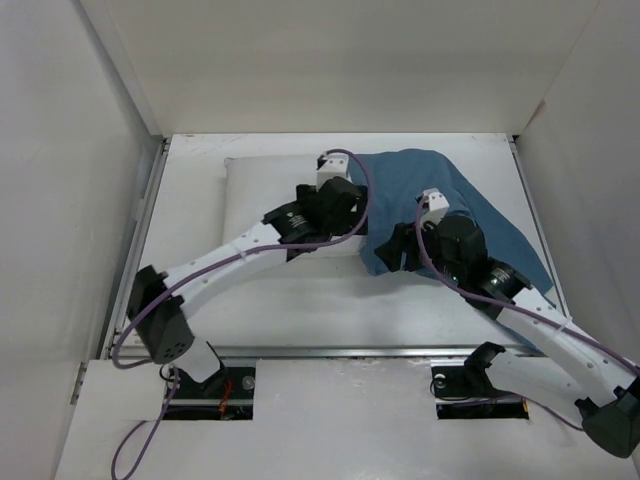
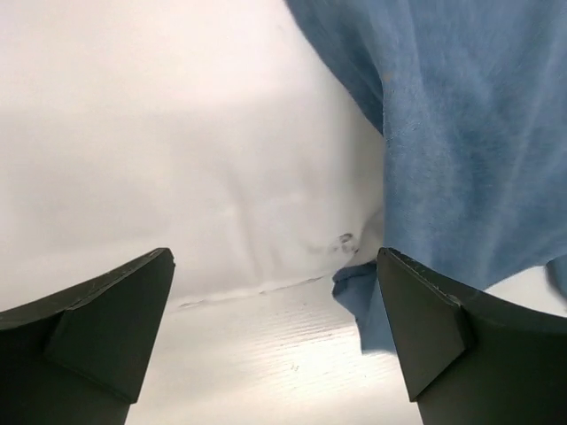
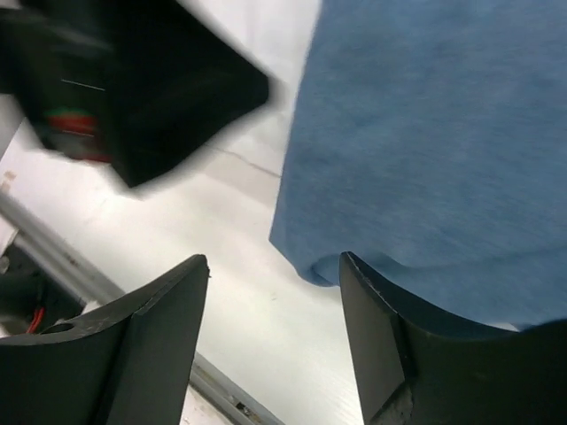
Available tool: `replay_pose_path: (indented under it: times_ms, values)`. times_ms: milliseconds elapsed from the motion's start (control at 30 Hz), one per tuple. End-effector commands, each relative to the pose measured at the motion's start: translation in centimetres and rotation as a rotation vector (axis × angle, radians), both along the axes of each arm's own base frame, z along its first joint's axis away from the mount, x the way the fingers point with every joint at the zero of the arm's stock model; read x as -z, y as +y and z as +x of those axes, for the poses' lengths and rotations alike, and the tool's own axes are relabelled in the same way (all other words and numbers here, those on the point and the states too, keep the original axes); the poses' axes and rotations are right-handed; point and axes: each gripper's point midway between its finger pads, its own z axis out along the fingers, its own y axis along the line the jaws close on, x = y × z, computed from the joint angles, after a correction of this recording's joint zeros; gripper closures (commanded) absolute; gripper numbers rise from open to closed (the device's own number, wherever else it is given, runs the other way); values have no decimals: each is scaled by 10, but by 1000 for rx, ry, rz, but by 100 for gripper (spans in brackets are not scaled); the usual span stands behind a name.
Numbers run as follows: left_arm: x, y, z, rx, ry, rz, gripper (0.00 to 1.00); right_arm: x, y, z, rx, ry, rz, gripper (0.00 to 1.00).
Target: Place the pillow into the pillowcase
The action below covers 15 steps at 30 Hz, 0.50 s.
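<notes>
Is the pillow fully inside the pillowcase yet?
No, the left part of the pillow lies bare, and the pillowcase covers only its right side.

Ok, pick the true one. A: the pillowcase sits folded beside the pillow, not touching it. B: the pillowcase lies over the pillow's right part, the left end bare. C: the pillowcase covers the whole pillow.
B: the top view shows the blue pillowcase over the right part of the pillow, whose white left end is uncovered.
</notes>
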Motion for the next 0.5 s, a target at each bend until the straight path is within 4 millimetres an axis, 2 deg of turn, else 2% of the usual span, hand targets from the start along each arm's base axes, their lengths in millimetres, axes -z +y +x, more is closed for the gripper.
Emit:
replay_pose_path:
  times_ms: [0,67,100,133,167,233,267,300,333,367,400,433,467]
  values:
    - [-39,41,-6,-78,-97,-20,0,-2,-28,3,121,-1,-99,33]
    - [-41,53,-12,-82,-107,6,0,-14,-35,8,164,-21,-106,33]
    - [-31,63,-15,-102,-89,48,0,-13,-33,11,157,-23,-124,31]
    - [-34,75,-13,-160,-96,50,0,-14,-32,12,152,-24,-138,28]
    - [-31,82,-13,-192,-82,56,0,-24,-27,14,128,-39,-127,28]
    - [-27,109,-11,-280,-53,59,0,-25,-13,18,66,-56,-175,25]
    - [-26,117,-11,-312,-49,41,0,-32,0,16,25,-83,-179,25]
    - [-34,124,-12,-330,-62,0,0,-49,9,20,5,-126,-182,25]
    - [-29,136,-8,-358,-62,-19,0,-43,20,26,-21,-134,-234,20]
    - [-28,137,-10,-354,-47,-59,0,-47,28,30,-30,-156,-260,19]
    - [-29,142,-10,-369,-45,-91,0,-70,47,30,-68,-208,-255,16]
    - [-40,153,-10,-404,-66,-160,0,-54,62,38,-94,-190,-318,8]
    - [-30,161,-15,-424,-49,-170,0,-53,74,41,-140,-222,-365,4]
